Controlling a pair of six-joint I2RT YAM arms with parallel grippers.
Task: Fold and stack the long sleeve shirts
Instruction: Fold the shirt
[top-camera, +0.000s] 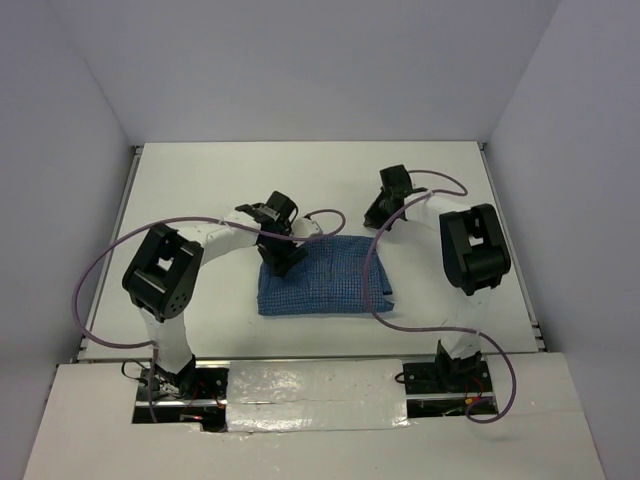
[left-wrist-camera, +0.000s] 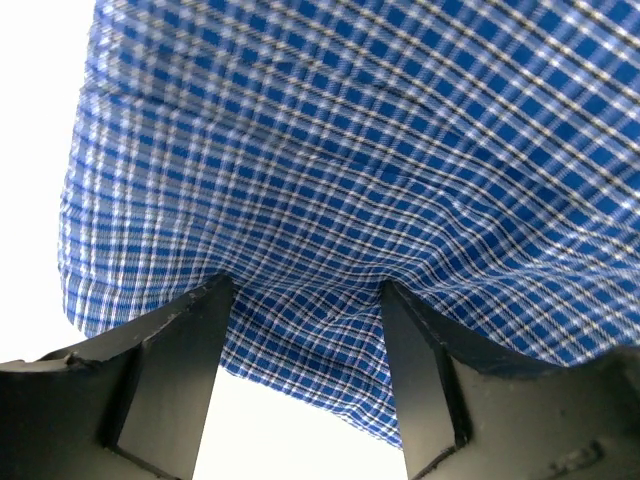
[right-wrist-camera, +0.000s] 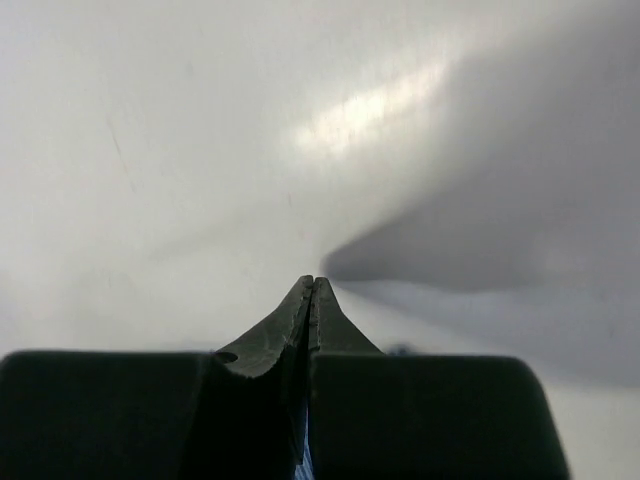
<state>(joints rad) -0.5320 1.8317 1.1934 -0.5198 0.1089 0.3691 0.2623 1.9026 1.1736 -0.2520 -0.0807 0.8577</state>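
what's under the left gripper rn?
The folded blue checked shirt: the open left gripper presses into it near its left edge. Anything beneath the cloth is covered.

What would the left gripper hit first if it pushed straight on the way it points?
The shirt: the left gripper has its open fingertips right at the cloth, nothing between; whether they touch is unclear.

shirt (top-camera: 325, 278) is blue with a fine white and dark check, table (top-camera: 200, 190) plain white, arms (top-camera: 160, 275) black and white, cables (top-camera: 420, 327) purple
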